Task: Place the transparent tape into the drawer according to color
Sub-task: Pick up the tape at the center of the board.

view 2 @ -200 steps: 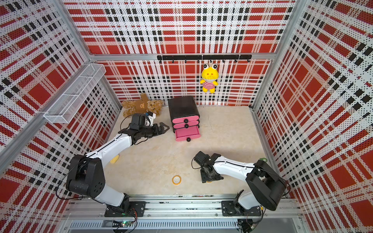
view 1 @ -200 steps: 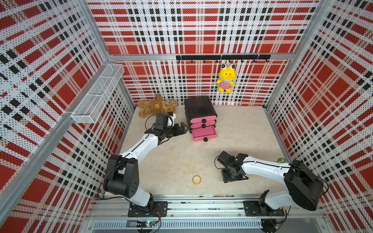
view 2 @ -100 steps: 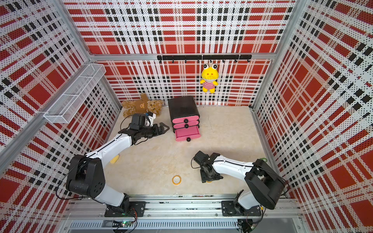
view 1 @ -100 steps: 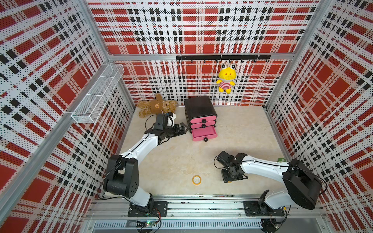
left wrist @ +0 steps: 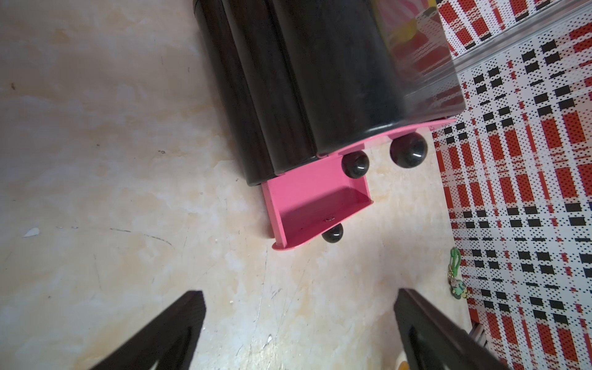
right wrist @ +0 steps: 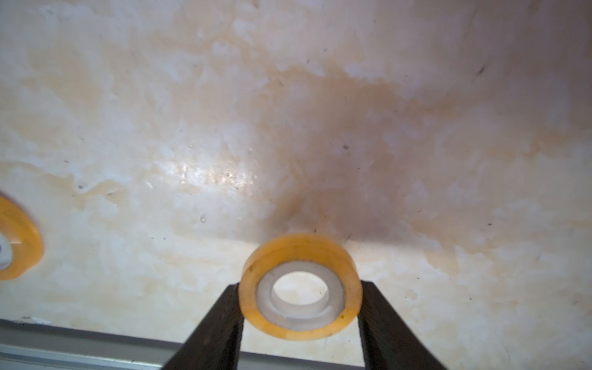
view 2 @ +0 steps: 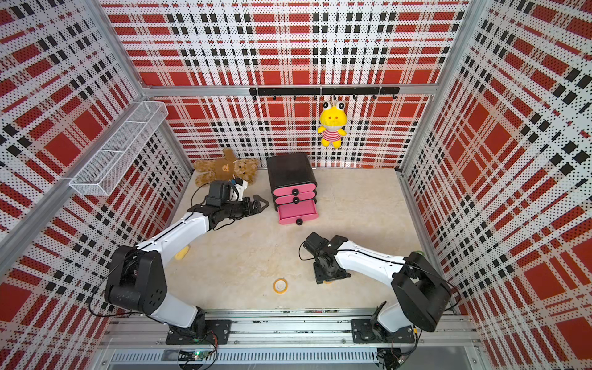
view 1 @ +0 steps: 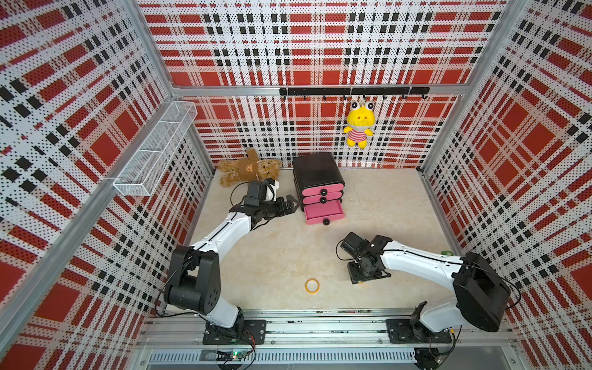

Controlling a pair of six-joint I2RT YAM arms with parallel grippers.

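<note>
I run this from afar: the table (view 1: 272, 250) carries the chest (view 1: 315, 169) at its far edge, with only the bottom drawer (view 1: 323, 213) pulled out. What I see of its inside is empty, so I take it as the slot meant for orange. A bear (view 1: 246, 168) lies beside the chest and a frog (view 1: 358, 128) hangs on the wall above, both off any path I would fly. My left tool (left wrist: 298, 293) hangs spread wide just beside the chest, holding nothing, likely placed there to mind the drawer. My right tool (right wrist: 299, 288), near the front, pinches an orange ring (right wrist: 301, 246) by its outer rim, low at the table; whether it is clear of the surface I cannot tell. A second ring (view 1: 312, 285), also orange, lies flat nearby. Nothing stands between the grip and the drawer; a small keychain (left wrist: 456, 275) sits by the right wall
</note>
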